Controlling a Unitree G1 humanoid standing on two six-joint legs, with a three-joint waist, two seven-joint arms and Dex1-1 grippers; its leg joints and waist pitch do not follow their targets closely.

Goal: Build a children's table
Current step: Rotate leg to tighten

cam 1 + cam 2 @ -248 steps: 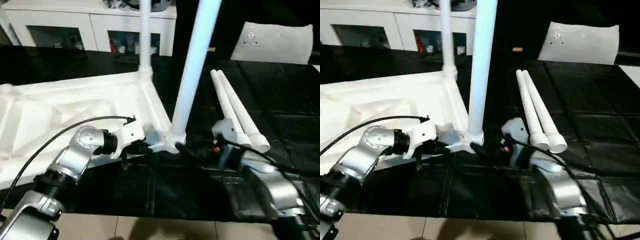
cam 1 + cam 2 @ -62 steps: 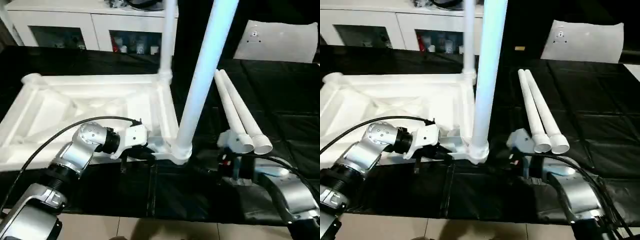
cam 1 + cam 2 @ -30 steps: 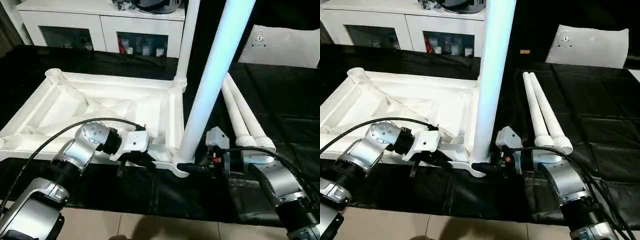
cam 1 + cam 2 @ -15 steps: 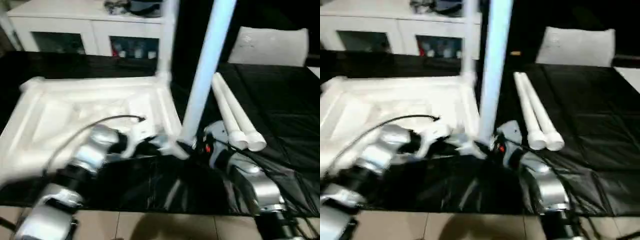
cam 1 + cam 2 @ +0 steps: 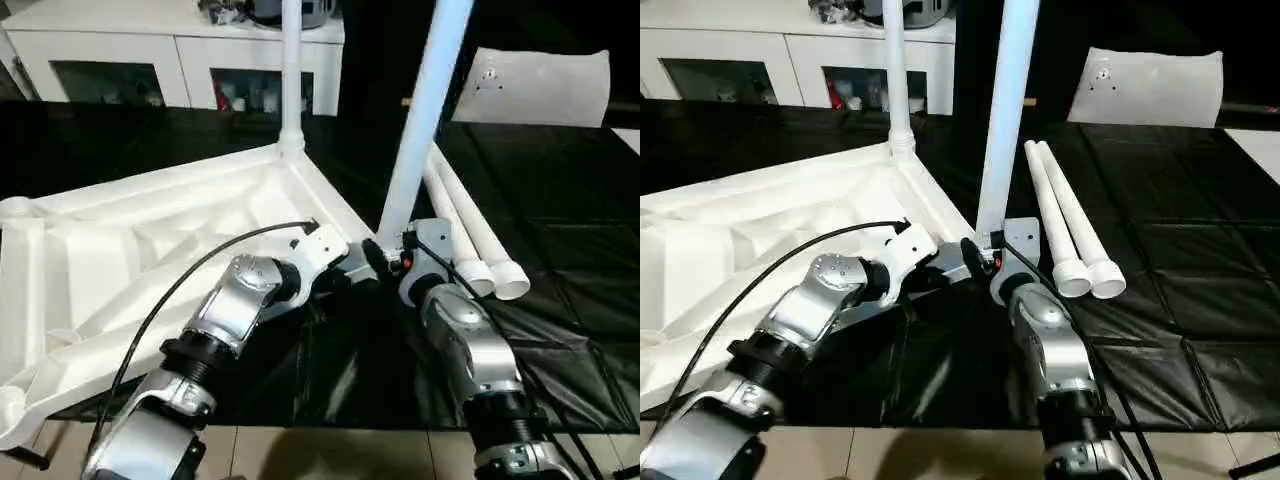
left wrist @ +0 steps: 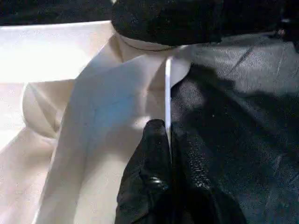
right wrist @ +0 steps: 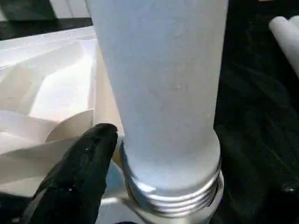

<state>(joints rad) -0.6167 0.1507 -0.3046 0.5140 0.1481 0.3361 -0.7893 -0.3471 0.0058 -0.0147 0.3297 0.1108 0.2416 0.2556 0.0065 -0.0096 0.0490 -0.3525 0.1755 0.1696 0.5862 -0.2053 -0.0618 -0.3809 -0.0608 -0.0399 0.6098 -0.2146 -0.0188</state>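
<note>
Tabletop (image 5: 150, 250): white, ribbed side up, lying on the black cover (image 5: 560, 250), turned so that one corner points toward the robot's two arms.
Near leg (image 5: 420, 130): stands upright in that near corner socket; its threaded collar shows at the base in the right wrist view.
Far leg (image 5: 291, 70): upright in the far corner socket, in front of the cabinet (image 5: 180, 60).
Loose legs (image 5: 1065, 225): two tubes lying side by side on the cover, just right of the standing near leg, their wide ends toward the robot.
Left gripper (image 6: 169, 144): fingers pressed together on the thin edge of the tabletop's rim, right by the near socket.
Right gripper (image 5: 378, 250): at the foot of the near leg; one black finger (image 7: 77, 172) sits just beside the collar on the tabletop side. The second finger is hidden, so I can't tell whether the jaws are gripping the leg or standing apart.
Board (image 5: 545, 85): flat and white, at the far right of the cover, well apart from the tabletop.
</note>
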